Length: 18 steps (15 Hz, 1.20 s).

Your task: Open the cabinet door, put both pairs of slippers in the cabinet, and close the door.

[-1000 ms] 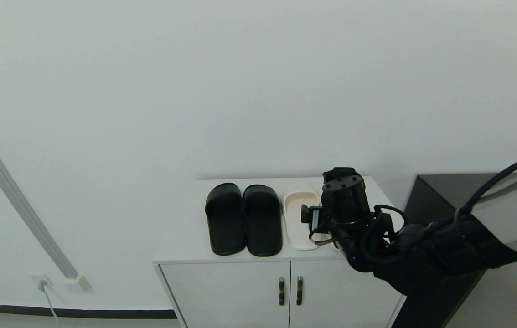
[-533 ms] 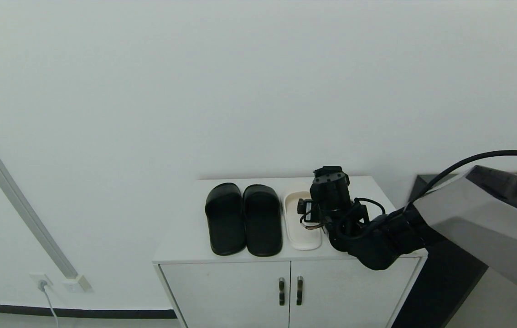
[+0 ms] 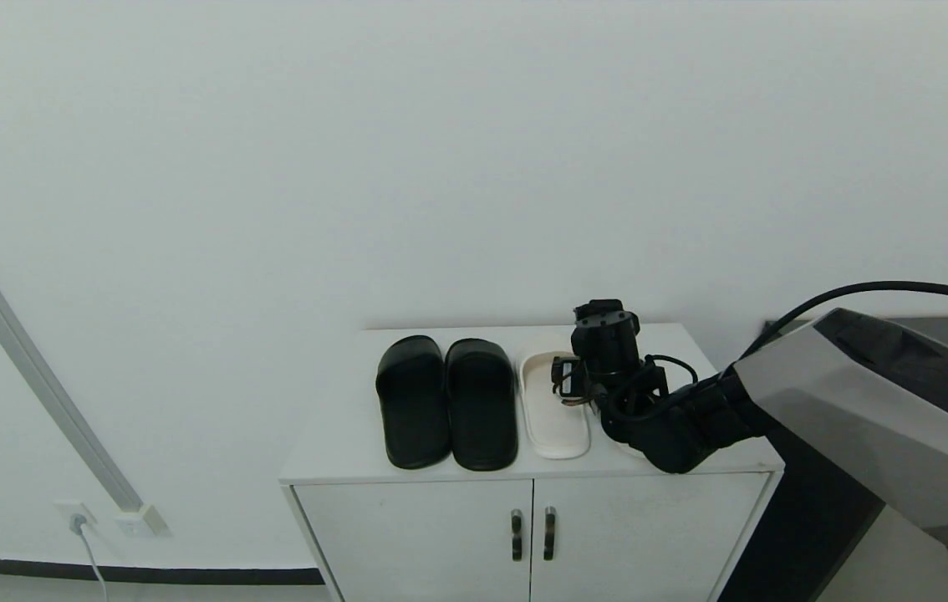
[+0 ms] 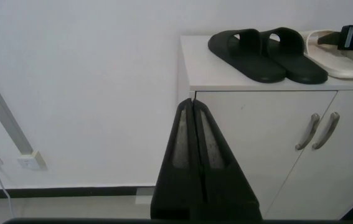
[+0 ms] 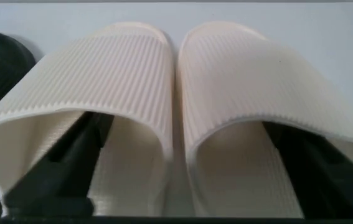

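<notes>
Hanging low, short of the cabinet's (image 3: 340, 443) front left corner, the left gripper (image 4: 193, 143) has its fingers pressed together. The doors (image 3: 415, 535) are closed. At the top's right edge, the right gripper (image 5: 179, 134) spreads one finger (image 5: 58, 171) under each strap (image 5: 120, 68) of the white slippers (image 3: 555, 410). They look like light, pliable foam, best pinched by the adjoining straps. That arm has pushed farther toward the back edge.

The black slippers (image 3: 481, 393) look like soft rubber, smooth and dull, with no shine. The cream slippers (image 5: 120, 68) look like soft foam. Their straps have many thin ridges, so they look bumpy. The cabinet (image 3: 407, 535) is white, flat and smooth, with a dull finish like painted board. Its two handles (image 4: 307, 130) look like grey metal with a little shine. The left pincer (image 4: 192, 106) is dull black, like hard plastic.
</notes>
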Tool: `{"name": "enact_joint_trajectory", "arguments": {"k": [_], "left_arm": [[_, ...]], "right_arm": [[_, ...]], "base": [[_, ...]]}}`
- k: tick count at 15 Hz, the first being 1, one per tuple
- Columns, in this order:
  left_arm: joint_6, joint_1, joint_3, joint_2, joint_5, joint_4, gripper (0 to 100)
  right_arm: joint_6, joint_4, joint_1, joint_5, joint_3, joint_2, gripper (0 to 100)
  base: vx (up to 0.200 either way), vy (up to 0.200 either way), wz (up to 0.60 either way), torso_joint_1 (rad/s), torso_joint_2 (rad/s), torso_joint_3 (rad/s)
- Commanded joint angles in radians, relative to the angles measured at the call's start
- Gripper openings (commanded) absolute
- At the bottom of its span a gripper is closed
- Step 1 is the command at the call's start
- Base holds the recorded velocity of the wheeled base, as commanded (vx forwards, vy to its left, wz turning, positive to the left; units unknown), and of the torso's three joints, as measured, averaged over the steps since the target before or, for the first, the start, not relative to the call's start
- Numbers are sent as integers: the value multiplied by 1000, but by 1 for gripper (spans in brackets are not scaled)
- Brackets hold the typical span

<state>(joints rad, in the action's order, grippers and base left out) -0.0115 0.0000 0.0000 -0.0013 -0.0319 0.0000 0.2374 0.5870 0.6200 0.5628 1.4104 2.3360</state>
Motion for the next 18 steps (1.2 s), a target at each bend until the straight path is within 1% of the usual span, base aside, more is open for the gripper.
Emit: {"name": "enact_joint_trajectory", "arguments": {"k": [1, 7, 9, 10, 12, 13, 14, 18], "left_arm": [[-1, -2, 0, 1, 0, 0, 0], [-2, -2, 0, 1, 0, 0, 0], [-4, 0, 0, 1, -2, 0, 0], [-4, 0, 0, 1, -2, 0, 0], [-4, 0, 0, 1, -2, 0, 0], [-4, 0, 0, 1, -2, 0, 0], [-2, 0, 0, 1, -2, 0, 0], [-4, 0, 0, 1, -2, -2, 0]], "right_arm": [[0, 0, 0, 0, 4, -3, 0], [0, 0, 6, -6, -11, -38, 0], [0, 0, 17, -14, -61, -101, 0], [-9, 2, 23, -43, -107, -155, 0], [-41, 17, 29, -132, -235, -291, 0], [-53, 27, 29, -161, -277, -333, 0], [-81, 53, 30, -241, -381, -431, 0], [-107, 40, 60, -524, -682, -739, 0]], "base": [[0, 0, 0, 0, 0, 0], [0, 0, 0, 0, 0, 0], [0, 0, 0, 0, 0, 0], [0, 0, 0, 0, 0, 0], [0, 0, 0, 0, 0, 0], [0, 0, 0, 0, 0, 0], [0, 0, 0, 0, 0, 0], [0, 0, 0, 0, 0, 0]]}}
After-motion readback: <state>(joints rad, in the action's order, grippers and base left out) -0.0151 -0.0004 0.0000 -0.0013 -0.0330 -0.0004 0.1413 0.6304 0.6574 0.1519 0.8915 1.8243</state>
